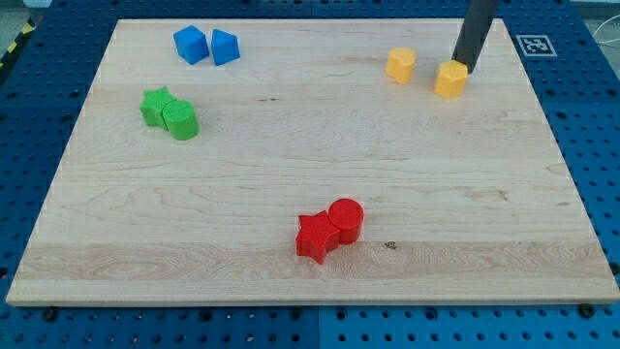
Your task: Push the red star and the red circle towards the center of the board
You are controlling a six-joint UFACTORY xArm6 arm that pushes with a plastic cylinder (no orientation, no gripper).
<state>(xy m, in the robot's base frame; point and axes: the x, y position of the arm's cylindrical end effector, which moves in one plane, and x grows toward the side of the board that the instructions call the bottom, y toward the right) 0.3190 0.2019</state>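
Observation:
The red star lies near the view's bottom middle of the wooden board. The red circle touches it on its upper right. My tip is far off at the view's top right, right against the top of a yellow block. The rod rises from there out of the view's top edge. The tip is well apart from both red blocks.
A second yellow block sits left of the first. Two blue blocks sit side by side at the top left. A green star and green circle touch at the left.

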